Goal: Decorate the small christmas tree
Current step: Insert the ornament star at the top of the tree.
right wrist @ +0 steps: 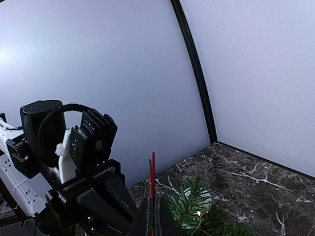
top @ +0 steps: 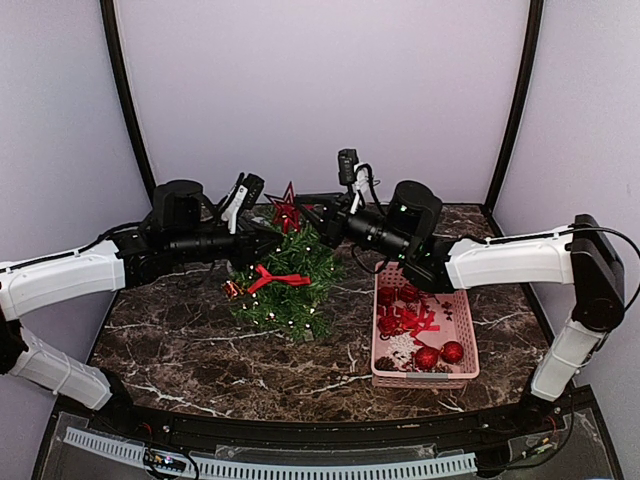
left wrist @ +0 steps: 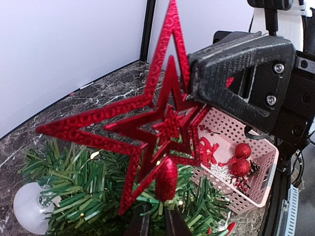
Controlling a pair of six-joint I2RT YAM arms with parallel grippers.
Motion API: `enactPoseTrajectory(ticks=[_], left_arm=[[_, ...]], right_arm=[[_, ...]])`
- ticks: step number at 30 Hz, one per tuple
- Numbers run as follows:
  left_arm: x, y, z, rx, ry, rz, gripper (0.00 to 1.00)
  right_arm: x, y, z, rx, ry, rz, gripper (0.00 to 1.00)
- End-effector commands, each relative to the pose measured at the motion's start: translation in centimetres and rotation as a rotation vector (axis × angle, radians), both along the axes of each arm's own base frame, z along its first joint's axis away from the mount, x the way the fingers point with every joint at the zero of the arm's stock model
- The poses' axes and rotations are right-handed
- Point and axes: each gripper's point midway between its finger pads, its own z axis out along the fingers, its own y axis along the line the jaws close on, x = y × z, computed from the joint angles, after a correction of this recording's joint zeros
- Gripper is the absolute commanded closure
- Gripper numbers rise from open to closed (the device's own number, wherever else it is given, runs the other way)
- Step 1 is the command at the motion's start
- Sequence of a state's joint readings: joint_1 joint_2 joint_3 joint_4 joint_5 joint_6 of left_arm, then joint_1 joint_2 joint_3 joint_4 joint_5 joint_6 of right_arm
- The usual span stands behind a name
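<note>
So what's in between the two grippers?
A red star. The top view shows it between the left gripper and the right gripper, over the small christmas tree.

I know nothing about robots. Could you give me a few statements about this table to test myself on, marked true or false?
1. The right gripper is clamped on the red star. True.
2. The pink basket is empty. False: it holds red ornaments.
3. A red bow lies on the small tree. True.
4. The basket stands on the left arm's side of the tree. False: it is on the right arm's side.
5. The star is gold. False: it is glittery red.
</note>
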State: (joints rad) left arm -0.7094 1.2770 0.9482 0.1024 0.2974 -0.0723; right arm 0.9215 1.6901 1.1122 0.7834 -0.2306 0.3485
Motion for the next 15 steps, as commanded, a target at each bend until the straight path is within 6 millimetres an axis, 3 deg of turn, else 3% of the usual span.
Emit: enactPoseTrajectory(ticks=[1,8,15], left_arm=[[-0.2,0.5,1.9,-0.02,-0.052,0.004,0.8],[-1.3,1.6,5.1,-0.062,-0.126,0.008,0.68],[-1.5,2.3,6.0,-0.063,-0.131,0.034,0.65]], right_arm=[[-0.4,0.6,-2.9,-0.068,0.045,0.008,1.0],[-0.5,0.4,-2.9,-0.077,0.039,-0.001,1.0],[-0.6,0.5,-2.5,-0.071,0.026,-0.001,1.0]])
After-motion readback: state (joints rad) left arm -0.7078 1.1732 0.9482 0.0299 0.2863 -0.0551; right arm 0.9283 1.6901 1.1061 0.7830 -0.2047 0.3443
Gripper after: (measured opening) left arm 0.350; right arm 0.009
